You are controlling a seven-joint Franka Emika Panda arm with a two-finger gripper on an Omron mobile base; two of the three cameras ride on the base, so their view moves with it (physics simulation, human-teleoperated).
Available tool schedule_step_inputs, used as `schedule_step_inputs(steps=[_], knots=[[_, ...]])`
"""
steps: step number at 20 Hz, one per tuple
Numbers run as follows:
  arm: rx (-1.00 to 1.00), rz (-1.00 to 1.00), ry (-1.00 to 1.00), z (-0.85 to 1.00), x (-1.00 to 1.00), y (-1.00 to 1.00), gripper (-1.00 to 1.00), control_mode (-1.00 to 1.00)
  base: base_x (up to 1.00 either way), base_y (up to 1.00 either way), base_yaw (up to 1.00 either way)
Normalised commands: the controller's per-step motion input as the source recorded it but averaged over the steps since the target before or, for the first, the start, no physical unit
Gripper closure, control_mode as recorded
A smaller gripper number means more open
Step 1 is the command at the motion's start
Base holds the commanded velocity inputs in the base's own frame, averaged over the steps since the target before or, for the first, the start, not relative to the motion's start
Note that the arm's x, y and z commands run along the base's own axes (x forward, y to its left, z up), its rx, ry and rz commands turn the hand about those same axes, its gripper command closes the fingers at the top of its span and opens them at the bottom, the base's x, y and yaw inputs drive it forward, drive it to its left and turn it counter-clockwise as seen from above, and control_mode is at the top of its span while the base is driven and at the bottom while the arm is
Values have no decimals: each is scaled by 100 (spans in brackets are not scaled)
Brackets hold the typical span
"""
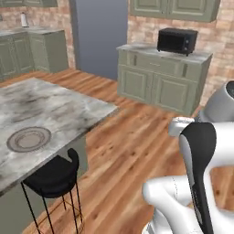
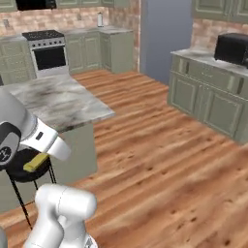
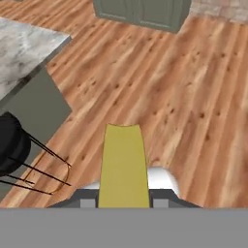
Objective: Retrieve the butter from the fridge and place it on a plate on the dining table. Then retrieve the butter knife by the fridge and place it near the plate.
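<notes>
The butter (image 3: 122, 164), a flat yellow stick, juts forward from my gripper (image 3: 123, 201), which is shut on it above the wooden floor. In the right base view the butter (image 2: 35, 162) pokes out below the white hand, just off the near corner of the dining table (image 2: 63, 101). The round grey-beige plate (image 1: 29, 139) lies on the marble dining table (image 1: 68, 109), close to its front edge, and nothing lies on it. The table's corner (image 3: 19, 48) shows at the upper left of the hand view. The fridge and the butter knife are out of view.
A black stool (image 1: 52, 176) stands tucked against the table's near side, at the left of the hand view. A green base cabinet carries a black microwave (image 1: 177, 40). A stove (image 2: 46, 48) stands at the far wall. Open wooden floor lies to the right.
</notes>
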Motion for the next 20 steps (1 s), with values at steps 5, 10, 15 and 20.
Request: schedule_step_inputs(steps=[5, 10, 15, 20], knots=[[0, 0, 0, 0, 0, 0, 100, 100, 27, -9, 85], [0, 0, 0, 0, 0, 0, 100, 100, 38, -24, 80], [0, 0, 0, 0, 0, 0, 100, 100, 43, -28, 67], [0, 0, 0, 0, 0, 0, 100, 100, 52, -29, 33]])
